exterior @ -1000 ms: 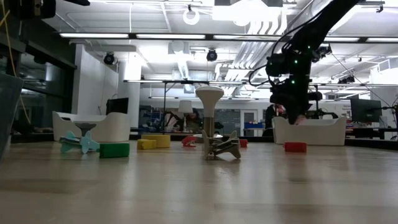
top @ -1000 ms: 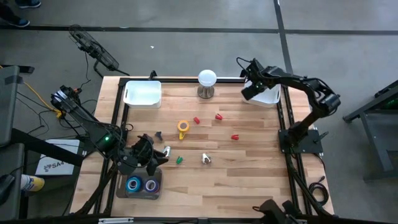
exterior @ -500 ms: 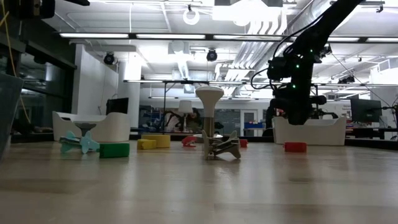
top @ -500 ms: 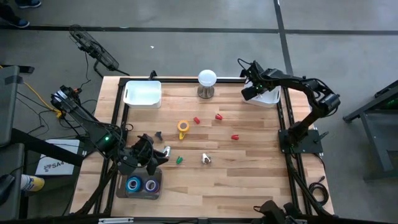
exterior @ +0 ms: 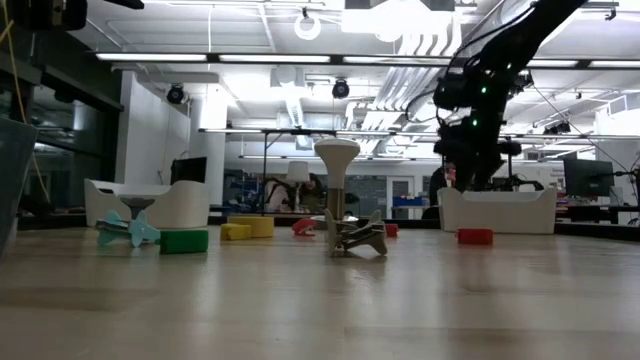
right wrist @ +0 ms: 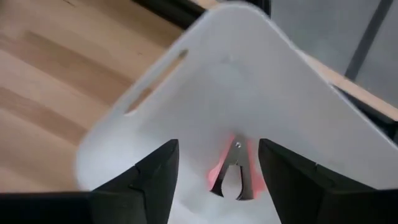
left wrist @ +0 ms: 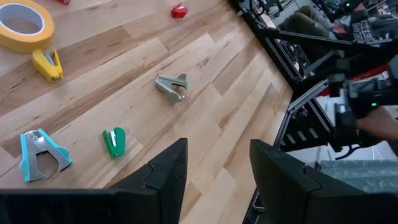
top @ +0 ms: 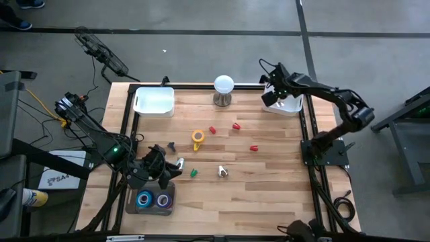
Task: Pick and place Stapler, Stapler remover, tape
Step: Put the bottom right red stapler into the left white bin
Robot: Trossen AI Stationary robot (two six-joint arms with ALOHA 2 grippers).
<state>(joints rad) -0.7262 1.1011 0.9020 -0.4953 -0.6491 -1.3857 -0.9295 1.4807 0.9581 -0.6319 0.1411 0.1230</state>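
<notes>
White plastic formed the bin (right wrist: 205,81) directly beneath the right gripper (right wrist: 214,168), which hung over it at the table's far right corner with fingers spread wide and holding nothing. A pink staple remover (right wrist: 233,171) with bright metal jaws lay on the bin's smooth floor, between and just beyond the fingertips. In my judgement the placing step for this item was at its end; the next move would call for lifting clear of the bin wall and reaching back towards the small red pieces (top: 236,126) on the wood, not far from this gripper.

The left gripper (left wrist: 214,171) waited at the near left of the table, fingers apart and empty. Ahead of it on the pale, grained wooden table (top: 269,175) lay a grey staple remover (left wrist: 173,86), a green piece (left wrist: 114,142), a blue staple remover (left wrist: 40,155) and a small yellow stapler (left wrist: 47,64) touching a broad ring of yellow tape (left wrist: 22,25). Blue and purple tape rolls (top: 153,199) sat in a grey tray just behind this gripper. A second white bin (top: 153,101) stood at the far left.
</notes>
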